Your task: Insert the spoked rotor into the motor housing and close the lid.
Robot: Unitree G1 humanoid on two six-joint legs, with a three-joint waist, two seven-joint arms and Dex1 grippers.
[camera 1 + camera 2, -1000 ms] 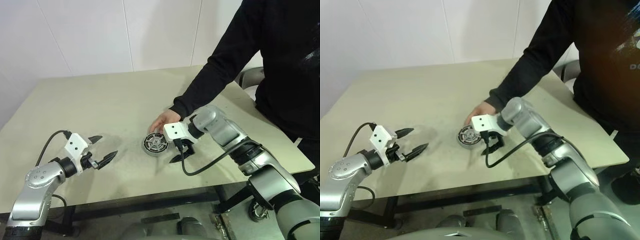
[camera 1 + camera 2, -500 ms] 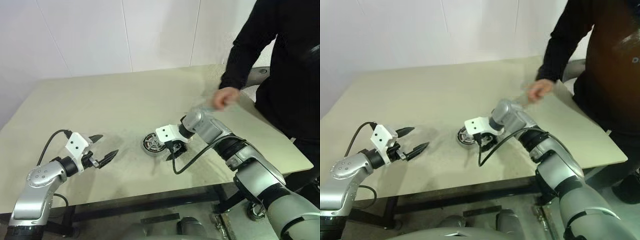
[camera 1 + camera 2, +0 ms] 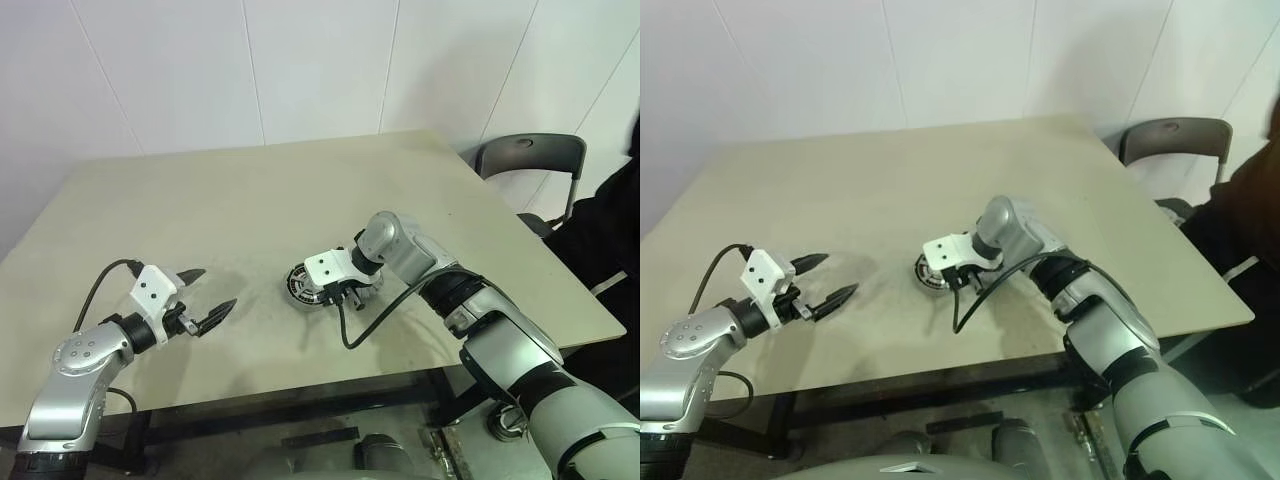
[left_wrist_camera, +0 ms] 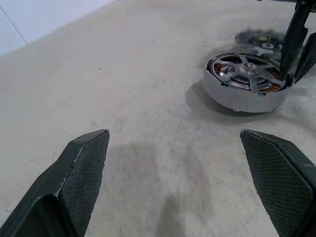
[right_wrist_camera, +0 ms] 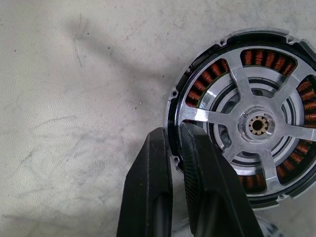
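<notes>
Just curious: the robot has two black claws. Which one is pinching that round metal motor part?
The right gripper: its two fingers are pinched onto the rim of the motor housing. The left gripper hangs wide open, well away from it.

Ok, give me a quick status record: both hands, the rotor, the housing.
left hand: open, hovering over the table, apart from the parts
right hand: shut on the motor housing rim, one finger outside, one inside
spoked rotor: appears seated in the housing, copper windings showing between its spokes
housing top: uncovered
</notes>
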